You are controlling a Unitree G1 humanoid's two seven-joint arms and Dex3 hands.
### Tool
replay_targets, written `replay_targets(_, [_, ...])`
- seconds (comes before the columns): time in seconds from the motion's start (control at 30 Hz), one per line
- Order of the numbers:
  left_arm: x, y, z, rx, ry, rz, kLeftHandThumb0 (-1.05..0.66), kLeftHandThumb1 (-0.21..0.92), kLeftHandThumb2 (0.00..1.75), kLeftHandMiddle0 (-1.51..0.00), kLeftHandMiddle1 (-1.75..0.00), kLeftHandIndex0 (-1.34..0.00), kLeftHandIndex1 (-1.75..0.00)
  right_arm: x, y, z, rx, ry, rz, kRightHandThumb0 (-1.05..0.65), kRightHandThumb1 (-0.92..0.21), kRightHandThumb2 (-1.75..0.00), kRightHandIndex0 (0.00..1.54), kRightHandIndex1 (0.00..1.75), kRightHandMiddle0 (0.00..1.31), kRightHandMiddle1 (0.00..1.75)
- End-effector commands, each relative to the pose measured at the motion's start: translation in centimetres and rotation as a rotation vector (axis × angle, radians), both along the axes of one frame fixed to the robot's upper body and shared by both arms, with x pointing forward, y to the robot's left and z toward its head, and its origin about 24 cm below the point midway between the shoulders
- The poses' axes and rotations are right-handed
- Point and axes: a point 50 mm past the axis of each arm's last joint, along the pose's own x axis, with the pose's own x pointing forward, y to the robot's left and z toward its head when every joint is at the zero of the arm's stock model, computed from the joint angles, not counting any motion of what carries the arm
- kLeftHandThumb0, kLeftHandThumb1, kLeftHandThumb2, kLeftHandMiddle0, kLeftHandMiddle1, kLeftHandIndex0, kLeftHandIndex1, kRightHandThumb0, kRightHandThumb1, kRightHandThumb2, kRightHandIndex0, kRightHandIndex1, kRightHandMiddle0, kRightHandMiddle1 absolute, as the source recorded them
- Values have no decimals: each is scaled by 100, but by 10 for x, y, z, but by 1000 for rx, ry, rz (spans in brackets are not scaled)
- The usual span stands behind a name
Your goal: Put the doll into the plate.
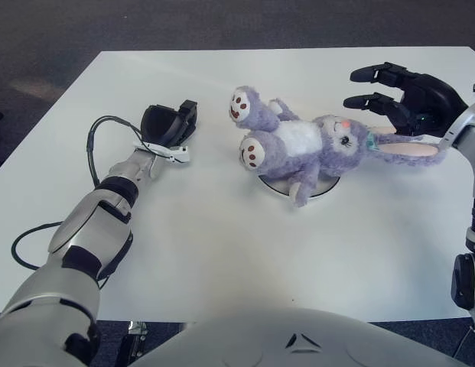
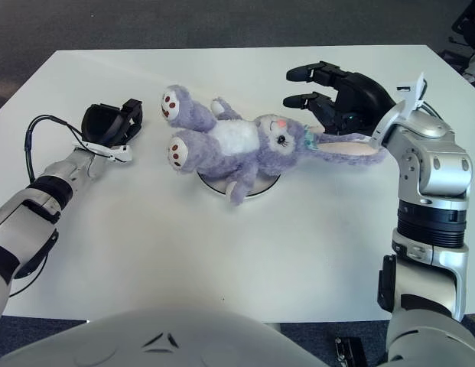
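In the left eye view, the purple doll [image 1: 306, 145] lies on its back across the white plate [image 1: 277, 186] on the table [image 1: 222, 252], ears trailing right. The right hand [image 1: 405, 99] hovers just above the ears, fingers spread, holding nothing. In the right eye view, the left hand [image 2: 111, 122] shows left of the doll, fingers curled around nothing.

Purple plush bunny doll [image 1: 306, 144] on its back across small white plate [image 1: 277, 187], ears rightward.

Head-mounted stereo pair, downward over table [image 1: 222, 252]
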Motion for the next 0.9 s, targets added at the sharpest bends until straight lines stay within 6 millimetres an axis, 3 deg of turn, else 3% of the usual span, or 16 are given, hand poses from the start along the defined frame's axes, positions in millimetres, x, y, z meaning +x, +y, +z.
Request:
replay_targets(0.0, [-27, 1, -50, 78, 217, -7, -44, 45, 115, -123, -175, -51, -175, -2, -7, 6, -6, -40, -25, -41, -48, -93, 8, 70, 0, 88])
replay_targets(0.2, [-26, 3, -50, 69, 231, 6, -44, 45, 115, -123, -175, -51, -175, -2, -15, 1, -6, -62, -65, -39, -55, -94, 13, 70, 0, 89])
replay_targets(0.53, [-25, 5, -48, -6, 257, 34, -44, 45, 114, -123, -175, -51, -175, 1, -29, -5, -8, -101, -227, -37, -64, -93, 29, 97, 0, 121])
replay_targets(0.67, [-26, 6, -46, -78, 261, 45, -44, 46, 114, -123, -175, -51, -174, 4, -33, -7, -4, -104, -289, -38, -65, -93, 32, 105, 6, 132])
replay_targets(0.73, [-26, 6, -46, -115, 264, 50, -44, 45, 113, -123, -175, -51, -174, 5, -35, -8, 1, -104, -313, -36, -81, -68, 34, 110, 14, 157])
replay_targets(0.87, [-25, 6, -44, -232, 277, 73, -44, 45, 113, -123, -175, -51, -173, 8, -39, -13, 32, -104, -381, -35, -88, -54, 40, 118, 23, 167])
